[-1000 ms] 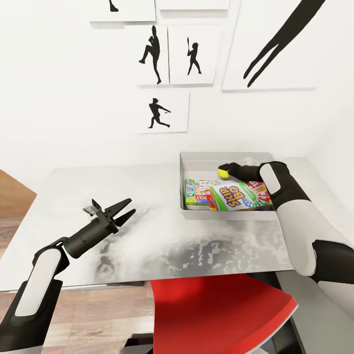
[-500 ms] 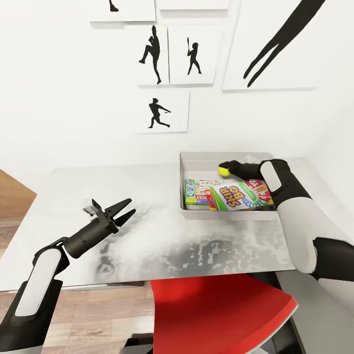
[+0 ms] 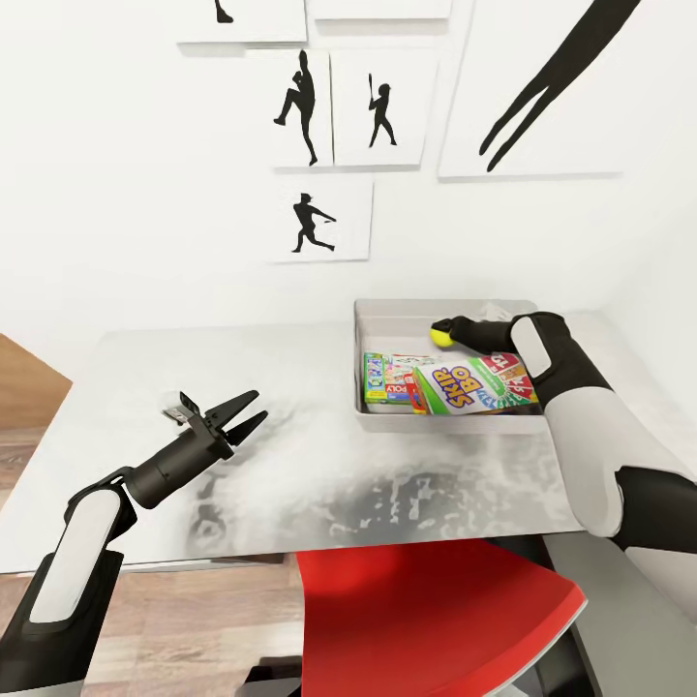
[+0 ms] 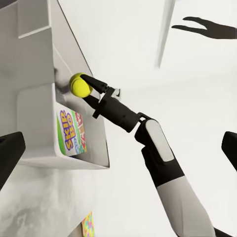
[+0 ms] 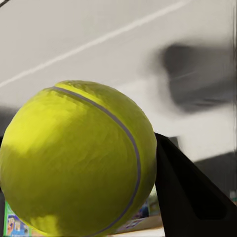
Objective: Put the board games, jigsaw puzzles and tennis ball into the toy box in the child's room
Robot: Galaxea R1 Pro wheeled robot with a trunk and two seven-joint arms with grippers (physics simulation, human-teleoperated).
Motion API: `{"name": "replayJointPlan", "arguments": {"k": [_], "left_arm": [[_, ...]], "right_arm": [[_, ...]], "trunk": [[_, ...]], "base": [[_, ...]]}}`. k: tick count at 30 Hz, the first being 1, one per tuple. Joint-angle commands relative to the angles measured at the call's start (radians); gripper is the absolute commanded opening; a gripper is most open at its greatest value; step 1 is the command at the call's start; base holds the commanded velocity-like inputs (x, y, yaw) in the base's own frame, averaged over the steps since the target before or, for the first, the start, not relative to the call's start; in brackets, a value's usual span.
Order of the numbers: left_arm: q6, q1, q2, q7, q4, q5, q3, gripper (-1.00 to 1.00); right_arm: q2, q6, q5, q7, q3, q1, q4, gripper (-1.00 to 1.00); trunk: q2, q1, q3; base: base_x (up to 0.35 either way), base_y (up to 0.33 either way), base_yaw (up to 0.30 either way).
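Note:
The yellow-green tennis ball [image 3: 440,338] hangs just above the far half of the light-grey toy box [image 3: 360,319], and my right gripper [image 3: 444,334] is shut on it. In the right wrist view the tennis ball [image 5: 79,158] sits close up between dark fingers [image 5: 187,192]. The left wrist view shows the tennis ball [image 4: 78,85] held over the toy box [image 4: 34,123]. Inside lie board games: a "Skip-Bo" box [image 3: 465,384] and a green-edged one [image 3: 385,382]. My left gripper [image 3: 247,411] hovers open over the table [image 3: 319,484], well to the box's left.
A red chair [image 3: 436,610] is tucked under the table's near edge. Black silhouette pictures [image 3: 319,218] hang on the white wall behind. A small multicoloured flat thing [image 4: 89,224] shows at the edge of the left wrist view. Wood floor [image 3: 29,387] lies at the left.
My right forearm has shifted very slightly, and the ball stays held over the box. The left arm has not moved.

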Motion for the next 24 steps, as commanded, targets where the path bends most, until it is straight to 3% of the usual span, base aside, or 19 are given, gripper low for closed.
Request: {"name": "replayJointPlan", "arguments": {"k": [1,24], "left_arm": [[0.006,-0.001,0.0,-0.002,0.0,0.0,0.001,1.0],[0.006,-0.001,0.0,-0.004,0.0,0.0,0.001,1.0]], "right_arm": [[0.0,0.005,0.003,0.005,-0.004,-0.001,0.0,-1.0],[-0.002,-0.039,0.019,0.006,-0.006,-0.003,0.0,-1.0]], "trunk": [[-0.002,0.001,-0.001],[-0.002,0.001,-0.021]], "base": [[0.0,0.0,0.0],[0.0,0.0,0.0]]}}
